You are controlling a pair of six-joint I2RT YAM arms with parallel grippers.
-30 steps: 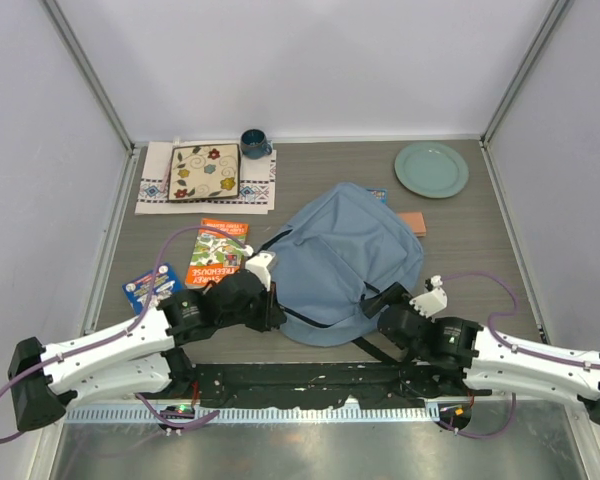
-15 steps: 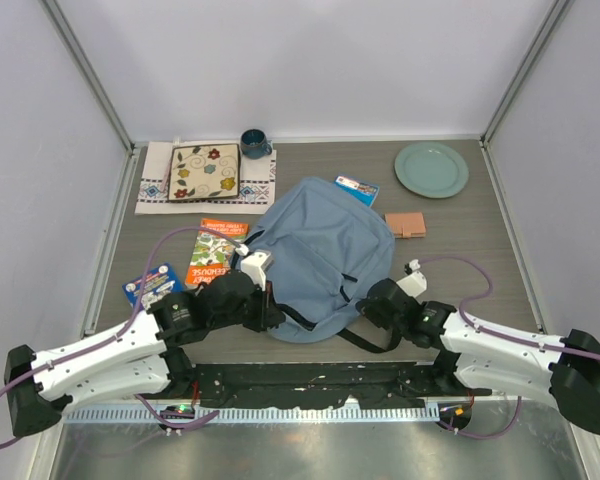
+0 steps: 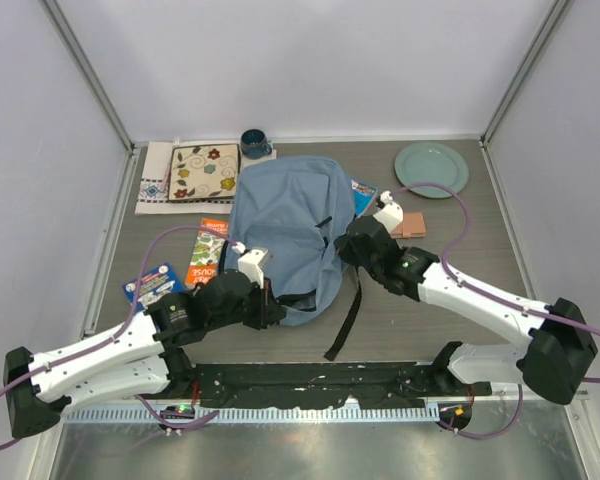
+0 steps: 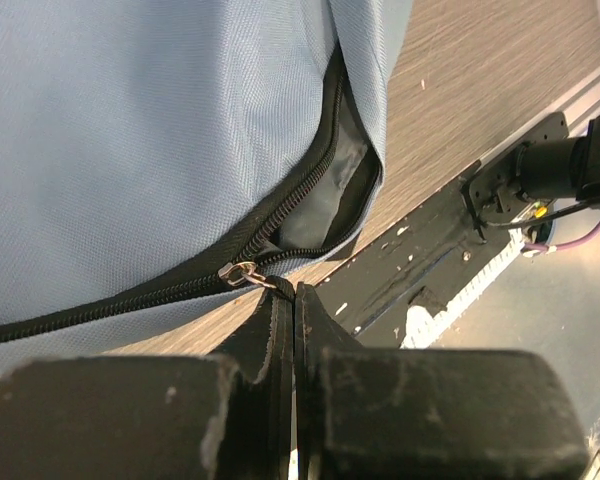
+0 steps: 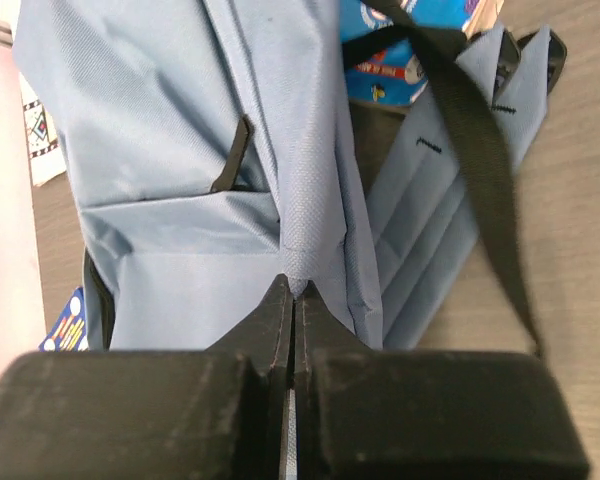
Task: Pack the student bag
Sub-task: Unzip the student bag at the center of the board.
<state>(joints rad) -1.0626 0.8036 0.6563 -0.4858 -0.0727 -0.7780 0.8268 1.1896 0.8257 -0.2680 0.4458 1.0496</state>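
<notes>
From above, the bag lies mid-surface. The left tool is at its near edge and the right tool at its right side. A black strap trails toward the near edge.

Left wrist: the left tool's jaws are pressed together, with the tab of the zip pull caught at their tips. The zip beyond it gapes partly open.

Right wrist: the right tool is clamped tight on a raised fold of the bag's blue fabric.

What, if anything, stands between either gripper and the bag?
Nothing visible does. The right gripper pinches a fold of the bag, and the left gripper is shut on its zipper pull.
</notes>
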